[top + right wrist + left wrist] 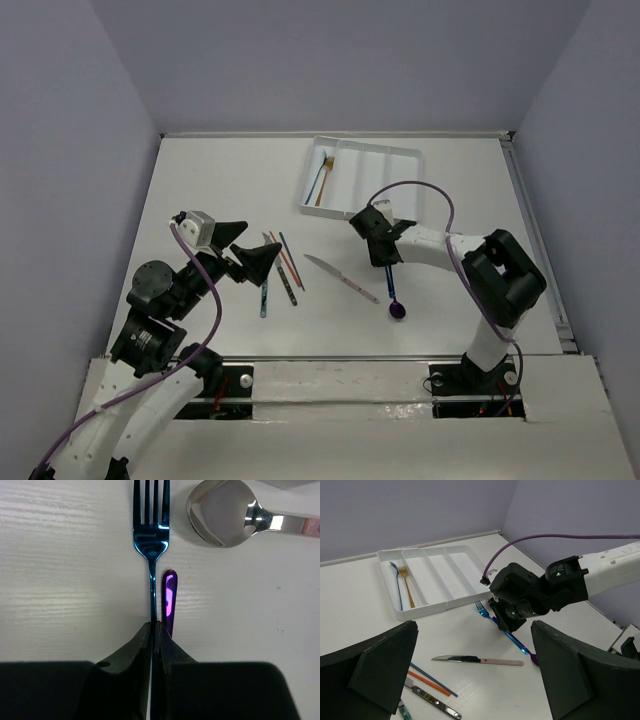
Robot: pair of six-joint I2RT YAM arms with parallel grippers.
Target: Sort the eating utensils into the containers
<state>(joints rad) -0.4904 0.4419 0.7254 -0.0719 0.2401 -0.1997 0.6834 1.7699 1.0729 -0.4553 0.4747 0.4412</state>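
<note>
**Right arm at the fork.** The right jaws are closed on the handle of the blue fork (151,540), toward its tine end. The fork lies on the bench (200,180) just short of the white tray (390,165). It looks thin, stiff, light and glossy, so it is likely to slip or pivot; a pinch across the narrow handle near the balance point seems soundest. The purple spoon (169,595) lies just beside that handle, its tip running under the jaws, and could be dragged along. A silver spoon (220,515) rests near the tines. The left jaws gape wide and empty near the chopsticks (285,255), and a knife (340,277) lies between the arms.

The blue fork (151,540) is glossy metal; the table (60,580) matt, faintly grained.
</note>
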